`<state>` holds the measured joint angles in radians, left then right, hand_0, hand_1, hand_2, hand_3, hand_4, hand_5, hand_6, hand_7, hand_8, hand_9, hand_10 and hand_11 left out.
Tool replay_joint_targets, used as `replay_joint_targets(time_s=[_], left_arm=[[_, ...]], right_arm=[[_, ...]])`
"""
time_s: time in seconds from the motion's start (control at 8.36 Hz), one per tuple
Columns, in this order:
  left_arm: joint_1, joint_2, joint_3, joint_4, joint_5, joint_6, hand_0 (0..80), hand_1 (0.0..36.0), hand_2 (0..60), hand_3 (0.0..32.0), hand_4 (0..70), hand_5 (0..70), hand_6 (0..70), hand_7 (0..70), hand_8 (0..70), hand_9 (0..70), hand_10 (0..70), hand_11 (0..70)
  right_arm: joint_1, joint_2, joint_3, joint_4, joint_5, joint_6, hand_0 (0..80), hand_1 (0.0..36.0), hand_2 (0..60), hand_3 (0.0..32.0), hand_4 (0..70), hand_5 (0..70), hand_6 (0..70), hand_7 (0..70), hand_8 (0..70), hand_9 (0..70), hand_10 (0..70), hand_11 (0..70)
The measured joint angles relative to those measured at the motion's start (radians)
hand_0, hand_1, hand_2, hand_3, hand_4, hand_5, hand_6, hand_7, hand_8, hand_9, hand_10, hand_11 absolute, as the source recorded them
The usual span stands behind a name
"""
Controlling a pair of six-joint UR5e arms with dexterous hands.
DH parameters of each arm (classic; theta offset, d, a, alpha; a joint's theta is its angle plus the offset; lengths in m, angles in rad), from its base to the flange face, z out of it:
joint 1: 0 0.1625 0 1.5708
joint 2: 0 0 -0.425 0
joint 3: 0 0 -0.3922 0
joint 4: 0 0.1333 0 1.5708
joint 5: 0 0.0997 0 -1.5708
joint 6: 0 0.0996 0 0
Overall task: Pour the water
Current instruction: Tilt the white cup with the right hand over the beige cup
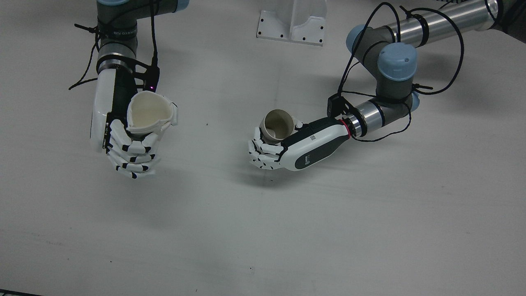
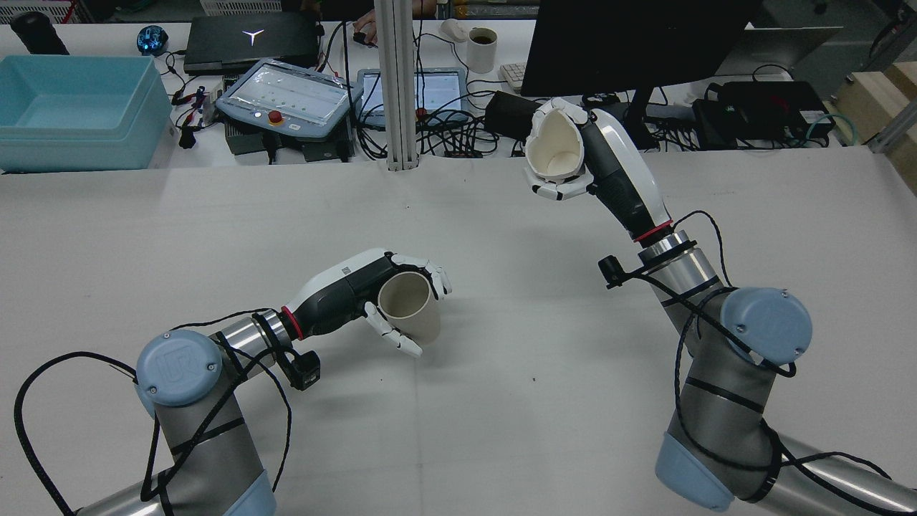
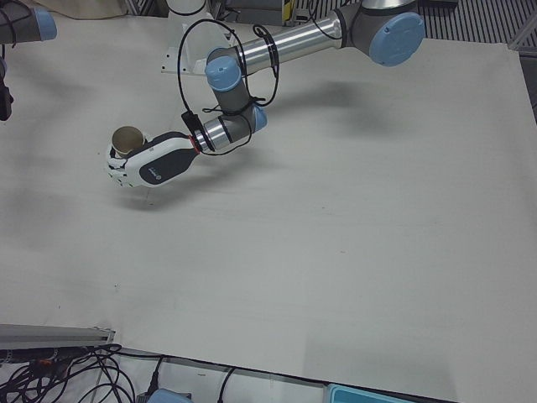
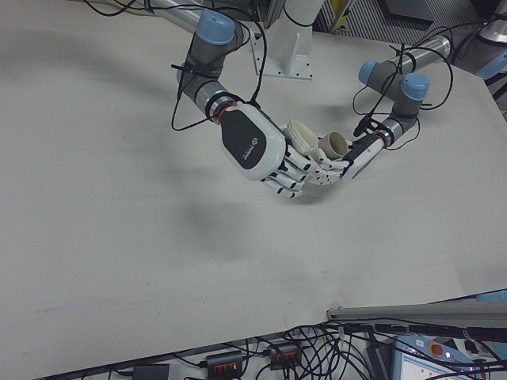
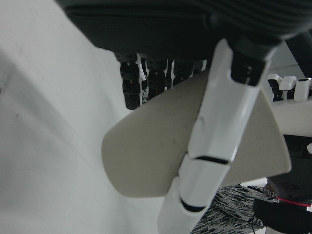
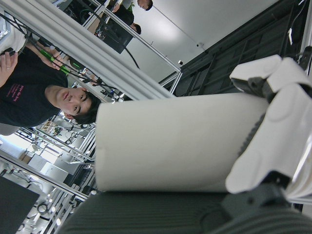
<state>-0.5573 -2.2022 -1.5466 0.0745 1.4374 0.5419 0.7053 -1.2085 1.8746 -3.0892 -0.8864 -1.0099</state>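
Note:
My left hand (image 1: pixel 296 146) is shut on a beige paper cup (image 1: pixel 278 124) near the table's middle, low over the surface, its mouth tilted a little toward the robot's side. It also shows in the rear view (image 2: pixel 344 287) with that cup (image 2: pixel 410 307), and in the left-front view (image 3: pixel 155 164). My right hand (image 1: pixel 123 137) is shut on a white paper cup (image 1: pixel 148 110) whose rim is squeezed out of round. In the rear view this hand (image 2: pixel 609 161) holds its cup (image 2: pixel 555 143) high above the table. The two cups are apart. I cannot tell whether either holds water.
A white mounting plate (image 1: pixel 291 24) stands at the robot's edge of the table. Beyond the far edge are a blue bin (image 2: pixel 71 107), a teach pendant (image 2: pixel 286 100), a monitor (image 2: pixel 630 43) and cables. A person (image 6: pixel 44 97) stands nearby.

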Motion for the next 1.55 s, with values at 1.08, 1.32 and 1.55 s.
replay_joint_targets(time_s=[1.08,1.32,1.55], left_arm=[[0.023,-0.05,-0.004,0.016,0.0,0.004,80.0,34.9,15.5,0.0,57.5,70.0,29.9,39.6,22.6,32.3,14.5,23.6],[0.024,-0.064,0.0,0.015,0.0,0.013,80.0,35.1,16.4,0.0,57.2,70.0,29.9,39.3,22.7,32.4,14.5,23.7],[0.038,-0.085,0.003,0.014,0.0,0.032,80.0,35.3,17.4,0.0,57.3,70.0,30.2,39.7,23.0,32.8,14.7,23.9]], right_arm=[[0.109,-0.017,0.265,-0.412,-0.404,-0.41,46.0,17.5,54.6,0.0,33.5,70.0,42.3,58.6,24.5,36.3,12.5,18.7],[0.122,-0.014,0.268,-0.432,-0.443,-0.412,46.2,18.4,56.6,0.0,34.0,70.0,42.8,59.5,25.2,37.4,11.9,17.9],[0.121,-0.01,0.269,-0.436,-0.471,-0.417,46.6,18.9,57.7,0.0,34.6,70.0,43.2,60.2,25.5,37.7,11.5,17.3]])
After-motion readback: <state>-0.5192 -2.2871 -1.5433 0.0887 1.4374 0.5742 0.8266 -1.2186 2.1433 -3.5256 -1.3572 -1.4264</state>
